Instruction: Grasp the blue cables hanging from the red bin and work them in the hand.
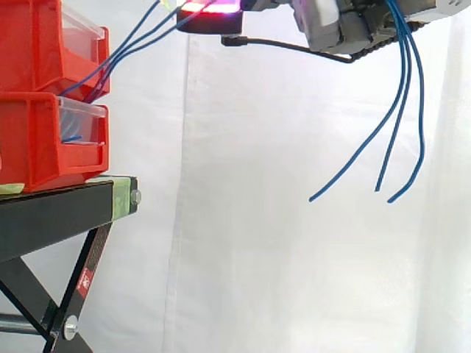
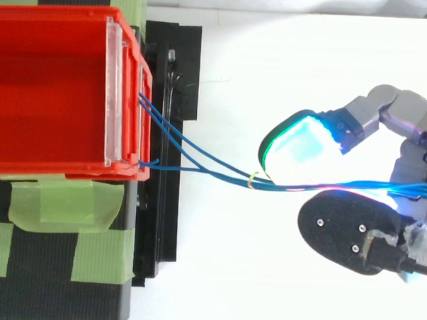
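Hand: the robot hand (image 2: 407,119) sits high at the right of the scene, well apart from the bins, its fingers closed in a pinch on the thin blue cables (image 2: 265,183).
Grip: in the top view the cable bundle passes between a fingertip pad (image 2: 303,146) glowing cyan with a green rim and a second pad seen from its black back.
Side-view glow: one pad shows magenta-red at the top edge.
Cables, count: three strands.
Cables, place: they leave the front of the lower red plastic bin (image 1: 29,44), run taut up and to the right to the hand, then pass through it; beyond it three loose ends hang down at the right.
Tie: a small yellow band (image 2: 251,179) gathers the strands just left of the pads.
Bins, count: two, stacked; the lower red plastic bin (image 1: 37,140) stands on the black metal stand (image 1: 51,209).
Bin fronts: each carries a clear plastic panel (image 1: 81,26).
Tape: green tape strips (image 2: 56,203) lie on the stand near the bins.
Cut off: the side view's top edge crops the hand; the left edge crops the bins.
Hard to tell: where the strands are fixed inside the bin.
Backdrop: white curtain (image 1: 257,220).
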### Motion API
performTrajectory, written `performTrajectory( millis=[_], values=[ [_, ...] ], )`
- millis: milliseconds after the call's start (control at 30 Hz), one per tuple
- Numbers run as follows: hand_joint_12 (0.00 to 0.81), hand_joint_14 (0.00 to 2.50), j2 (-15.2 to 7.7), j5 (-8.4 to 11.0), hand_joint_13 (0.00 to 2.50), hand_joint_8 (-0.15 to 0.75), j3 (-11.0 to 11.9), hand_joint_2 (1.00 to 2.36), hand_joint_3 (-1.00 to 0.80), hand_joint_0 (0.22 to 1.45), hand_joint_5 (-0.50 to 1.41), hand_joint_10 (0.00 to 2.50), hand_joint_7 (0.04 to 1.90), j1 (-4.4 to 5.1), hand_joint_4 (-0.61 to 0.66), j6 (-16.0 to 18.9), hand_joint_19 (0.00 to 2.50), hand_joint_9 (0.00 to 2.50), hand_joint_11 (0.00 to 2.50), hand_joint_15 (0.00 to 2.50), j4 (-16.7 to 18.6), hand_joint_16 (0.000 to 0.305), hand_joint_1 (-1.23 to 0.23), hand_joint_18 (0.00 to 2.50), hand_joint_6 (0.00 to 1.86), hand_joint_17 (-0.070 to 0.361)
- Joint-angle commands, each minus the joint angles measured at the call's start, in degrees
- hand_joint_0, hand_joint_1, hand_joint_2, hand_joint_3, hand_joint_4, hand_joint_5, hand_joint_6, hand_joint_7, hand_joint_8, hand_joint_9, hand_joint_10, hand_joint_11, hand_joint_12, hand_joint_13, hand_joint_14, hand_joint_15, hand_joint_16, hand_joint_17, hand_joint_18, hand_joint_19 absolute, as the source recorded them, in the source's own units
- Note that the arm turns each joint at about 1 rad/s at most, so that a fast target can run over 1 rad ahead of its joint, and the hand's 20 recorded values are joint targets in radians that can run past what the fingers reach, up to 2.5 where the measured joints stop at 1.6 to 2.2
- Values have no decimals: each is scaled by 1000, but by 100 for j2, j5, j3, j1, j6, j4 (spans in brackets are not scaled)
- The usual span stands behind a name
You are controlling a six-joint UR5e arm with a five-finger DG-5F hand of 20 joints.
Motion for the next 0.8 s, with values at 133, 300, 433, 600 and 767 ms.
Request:
performTrajectory(
  millis=[133, 300, 433, 600, 767],
  values=[
    [478, 2500, 0, 7, 868, 483, 0, 1019, -565, 908, 271, 2500, 1243, 6, 353, 8, 1261, 463, 2500, 1318, -3, 52, -591, 1467, 8, 117],
    [482, 2500, 0, 7, 872, 484, 0, 1017, -615, 926, 277, 2500, 1247, 14, 356, 8, 1250, 476, 2500, 1301, -3, 52, -592, 1476, 8, 116],
    [477, 2500, 0, 16, 882, 477, 0, 1017, -614, 955, 286, 2500, 1254, 32, 350, 8, 1270, 485, 2500, 1308, -3, 51, -596, 1483, 6, 115],
    [477, 2500, 0, 86, 895, 479, 0, 1017, -609, 972, 292, 2500, 1256, 76, 355, 158, 1263, 496, 2500, 1302, 6, 52, -599, 1499, 7, 116],
    [477, 2500, 9, 86, 897, 480, 0, 1017, -635, 966, 298, 2500, 1261, 111, 349, 395, 1272, 503, 2500, 1282, 32, 51, -602, 1509, 6, 115]
  ],
)
